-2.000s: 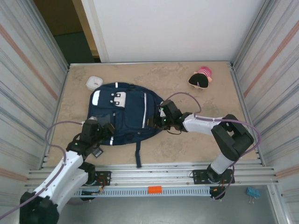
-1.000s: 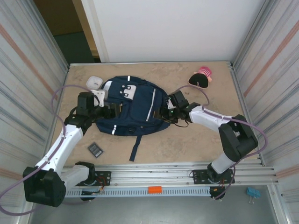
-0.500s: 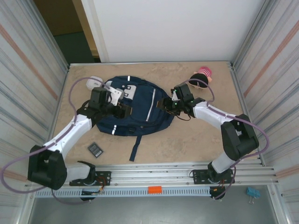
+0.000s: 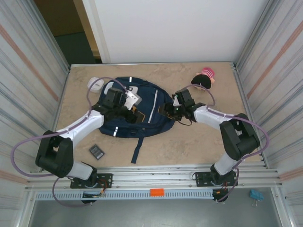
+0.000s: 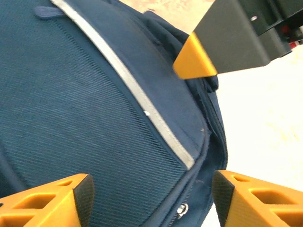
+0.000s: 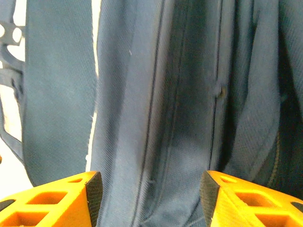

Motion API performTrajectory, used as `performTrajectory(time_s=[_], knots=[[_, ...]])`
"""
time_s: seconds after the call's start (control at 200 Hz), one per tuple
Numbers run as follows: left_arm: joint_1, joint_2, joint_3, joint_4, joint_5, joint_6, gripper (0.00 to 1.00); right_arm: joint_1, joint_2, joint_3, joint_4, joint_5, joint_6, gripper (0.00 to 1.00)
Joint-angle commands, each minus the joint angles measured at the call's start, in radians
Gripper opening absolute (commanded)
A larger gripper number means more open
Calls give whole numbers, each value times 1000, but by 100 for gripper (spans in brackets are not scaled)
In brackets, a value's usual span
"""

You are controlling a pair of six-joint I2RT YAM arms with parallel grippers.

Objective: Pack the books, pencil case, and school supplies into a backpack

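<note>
Seen from overhead, one backpack [image 4: 144, 124] is lying flat near the middle of the table [image 4: 189, 144], with one strap [image 4: 137, 152] trailing toward the near edge. Two arms are reaching in. The left gripper [image 4: 134, 112] is hanging over the backpack's middle, and the right gripper [image 4: 166, 110] is sitting at its right edge. Three small things are lying on the bare table. One flat black rectangle [image 4: 96, 151] is near the backpack's near-left corner. One small white item [image 4: 96, 83] is just beyond its far-left corner. One pink-and-black item [image 4: 203, 79] is well apart at the far right.

The left wrist camera is giving detail that the overhead camera is too distant to catch: the mesh weave, one pale stripe [image 5: 142, 101] and a zip pull [image 5: 181, 209]. The left gripper's two orange fingers [image 5: 52, 201] are standing spread over the fabric, pinching nothing. One orange fingertip of the right gripper is poking in at the upper right.

The right wrist camera is looking along folds and a seam of the navy fabric, with table showing pale at the left. The right gripper's two fingers are standing apart, with nothing seen clamped between them.
</note>
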Motion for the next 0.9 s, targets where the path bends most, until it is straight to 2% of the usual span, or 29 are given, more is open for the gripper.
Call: performTrajectory(time_s=[0.0, 0.09, 0.155, 0.291, 0.366, 0.426, 0.596, 0.777, 0.897], knots=[[-40, -49, -11, -27, 8, 138, 68, 25, -24, -45, -6, -20, 13, 59], [-55, -76, 29, -136, 65, 279, 66, 39, -38, -46, -21, -11, 2, 59], [-74, -98, 69, -249, 42, 426, 64, 37, -50, -37, -40, -10, -11, 58], [-140, -138, 49, -377, -179, 719, 65, 9, -100, -43, -46, -20, -19, 58], [-170, -153, -16, -357, -298, 836, 68, -4, -138, -56, -45, -16, -23, 59], [-180, -162, -78, -301, -345, 891, 69, -8, -168, -65, -43, -9, -26, 58], [-174, -149, -205, -31, -400, 900, 72, -6, -215, -98, -19, -6, -15, 58], [-174, -64, -194, 30, -448, 844, 71, -5, -221, -119, 4, -14, -11, 58], [-181, -68, -217, 84, -452, 807, 71, -5, -218, -124, 12, -21, -12, 58]])
